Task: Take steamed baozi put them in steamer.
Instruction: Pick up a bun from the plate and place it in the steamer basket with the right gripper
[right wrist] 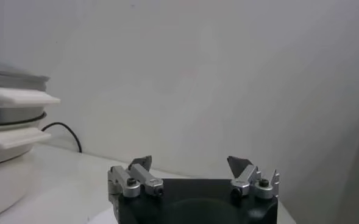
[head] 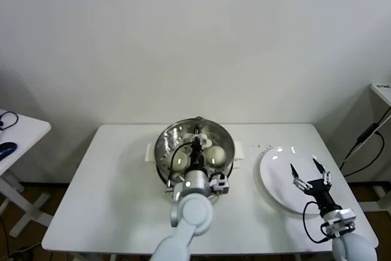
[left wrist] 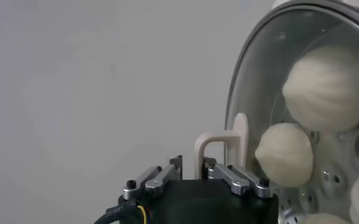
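With the steamed baozi [left wrist: 286, 155] already in the steamer [head: 164, 145] under its glass lid [left wrist: 243, 91], the left claw [head: 197, 147], barely parted around the knob [left wrist: 223, 143], should release gently and rise straight, while the right claw [head: 310, 172] gapes above the plate [head: 275, 169].

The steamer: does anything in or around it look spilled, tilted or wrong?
Nothing stands out. The steamer sits upright on the table, the baozi lie whole inside under a glass lid, and the white plate lies flat and bare. The left gripper is at the lid's handle; the right gripper hovers open over the plate.
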You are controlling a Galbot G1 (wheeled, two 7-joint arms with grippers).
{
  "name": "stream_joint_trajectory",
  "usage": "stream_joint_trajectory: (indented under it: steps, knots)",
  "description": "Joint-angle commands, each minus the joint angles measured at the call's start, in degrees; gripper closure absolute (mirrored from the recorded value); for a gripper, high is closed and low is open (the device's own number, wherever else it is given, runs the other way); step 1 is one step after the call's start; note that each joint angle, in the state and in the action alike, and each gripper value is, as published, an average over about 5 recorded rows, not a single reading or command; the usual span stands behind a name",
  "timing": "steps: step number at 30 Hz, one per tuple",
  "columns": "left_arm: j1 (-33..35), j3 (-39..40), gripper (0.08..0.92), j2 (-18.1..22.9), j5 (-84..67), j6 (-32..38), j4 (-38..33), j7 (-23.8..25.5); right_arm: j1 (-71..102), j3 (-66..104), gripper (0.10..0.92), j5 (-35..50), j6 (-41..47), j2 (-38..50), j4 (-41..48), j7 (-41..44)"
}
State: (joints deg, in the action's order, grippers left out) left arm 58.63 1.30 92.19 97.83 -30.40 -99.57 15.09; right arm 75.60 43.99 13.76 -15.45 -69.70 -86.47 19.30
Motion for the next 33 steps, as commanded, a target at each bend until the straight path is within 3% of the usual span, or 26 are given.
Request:
stream_joint_trajectory:
  steps: [1,19,33]
  knots:
    - [0.1,0.6,0.688,1.0,0.0,0.6,-3.2,0.9,-0.1,0.1,0.203,-0.1,-0.1,0.1,0.2,0.1]
    - [1.9,0.0,0.197,-0.3,-0.2,2.0,-7.0,2.7,-0.7,0.0,0.203,-0.5,-0.3,0.1,1.3,0.8]
    - [4.4,-0.4,0.177,-2.1,-1.8,3.5,-10.4,4.6,-1.5,-0.1,0.203,-0.9,-0.5,0.2,1.9,1.0]
